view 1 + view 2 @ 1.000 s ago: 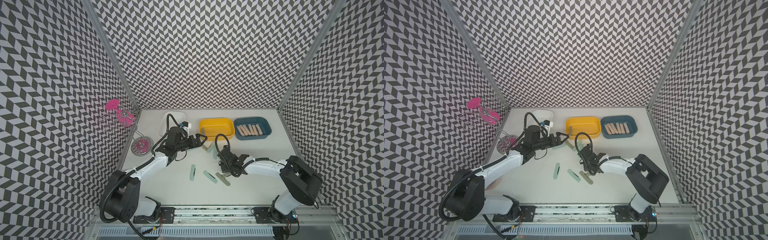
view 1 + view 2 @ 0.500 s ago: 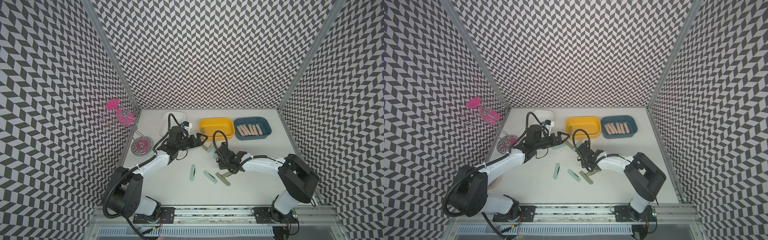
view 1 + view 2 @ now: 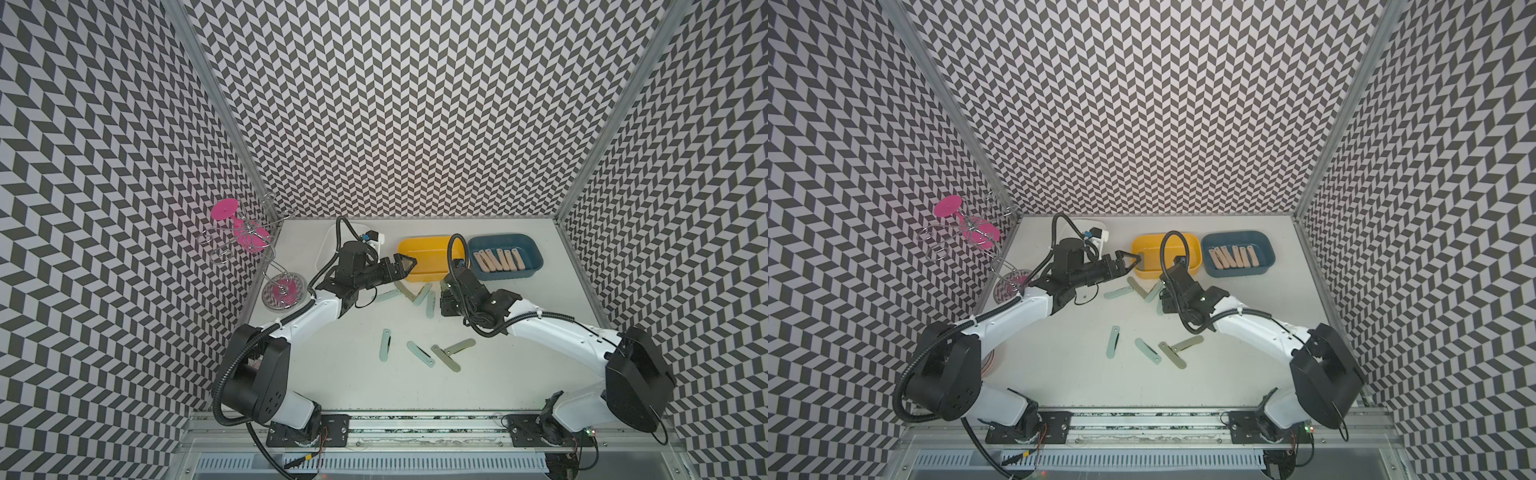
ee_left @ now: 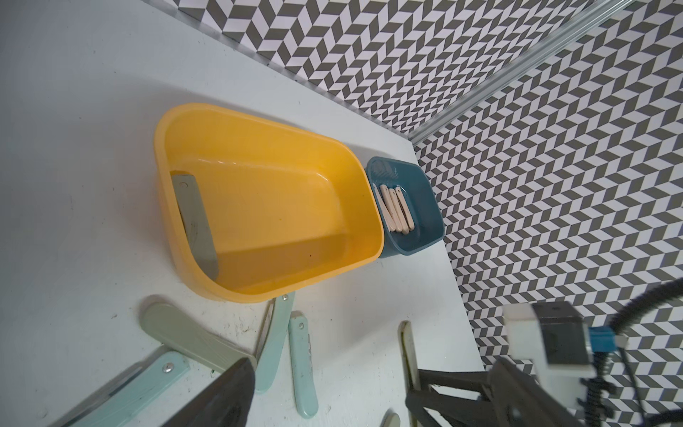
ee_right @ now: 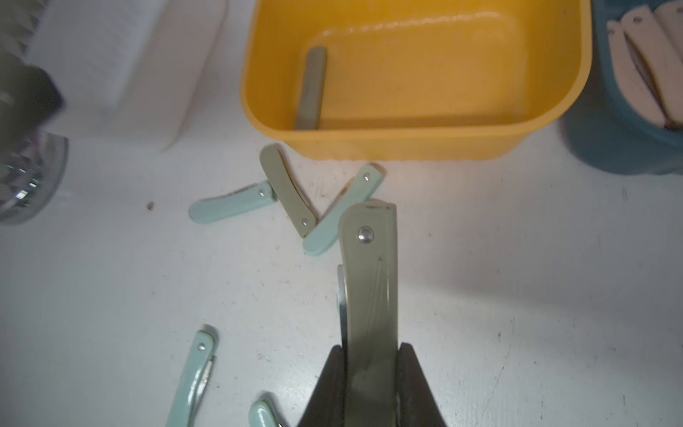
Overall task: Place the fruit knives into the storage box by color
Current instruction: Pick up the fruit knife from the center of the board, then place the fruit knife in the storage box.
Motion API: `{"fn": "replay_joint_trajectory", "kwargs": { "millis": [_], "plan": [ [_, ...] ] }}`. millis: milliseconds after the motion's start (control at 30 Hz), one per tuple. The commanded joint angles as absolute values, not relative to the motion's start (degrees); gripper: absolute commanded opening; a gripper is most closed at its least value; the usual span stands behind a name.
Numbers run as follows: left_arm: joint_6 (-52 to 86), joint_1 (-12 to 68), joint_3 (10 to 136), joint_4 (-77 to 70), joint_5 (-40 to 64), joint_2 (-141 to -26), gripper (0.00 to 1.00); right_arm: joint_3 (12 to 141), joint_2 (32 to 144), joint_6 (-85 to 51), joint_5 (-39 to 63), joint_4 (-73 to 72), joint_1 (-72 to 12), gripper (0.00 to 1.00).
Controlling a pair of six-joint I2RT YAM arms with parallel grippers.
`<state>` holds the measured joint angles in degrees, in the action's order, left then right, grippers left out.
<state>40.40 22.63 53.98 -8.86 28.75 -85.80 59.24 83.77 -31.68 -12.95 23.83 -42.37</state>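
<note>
Grey-green knife (image 5: 369, 281) headed for the yellow box (image 5: 388, 144)

Well short of the yellow box, four loose knives (image 3: 385, 350) lie on the tabletop (image 3: 332, 374). Closer to it, the right tool (image 5: 369, 351) is clamped on the grey-green knife, aimed at the box, which probably takes that colour: a matching knife (image 4: 194, 222) lies inside. The left tool (image 3: 405, 264) gapes wide at the rim. A second ago the right tool sat back by the loose knives.

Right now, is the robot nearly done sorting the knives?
No. Done: pink knives lie in the blue box, one grey-green knife in the yellow box. In hand: the right gripper pinches another grey-green knife. Left: mint knives and grey-green knives on the table.
</note>
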Motion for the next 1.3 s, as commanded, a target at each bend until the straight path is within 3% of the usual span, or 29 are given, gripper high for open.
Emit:
{"fn": "replay_joint_trajectory", "kwargs": {
  "millis": [0,167,800,1267],
  "plan": [
    [40.10,21.47,57.04,-9.76,28.48,-86.82,1.00,63.11,81.79,-29.42,-11.39,20.28,-40.60,0.17],
    [39.21,19.47,60.77,-8.97,29.12,-89.64,1.00,70.01,85.50,-26.89,-7.85,17.45,-36.51,0.18],
    [39.06,14.61,68.30,-9.38,32.70,-100.50,1.00,97.38,119.60,-21.50,5.65,16.91,-30.59,0.17],
    [39.64,14.68,68.15,-9.75,33.27,-101.72,1.00,101.96,130.65,-21.16,5.63,13.89,-30.20,0.18]
  ]
}}
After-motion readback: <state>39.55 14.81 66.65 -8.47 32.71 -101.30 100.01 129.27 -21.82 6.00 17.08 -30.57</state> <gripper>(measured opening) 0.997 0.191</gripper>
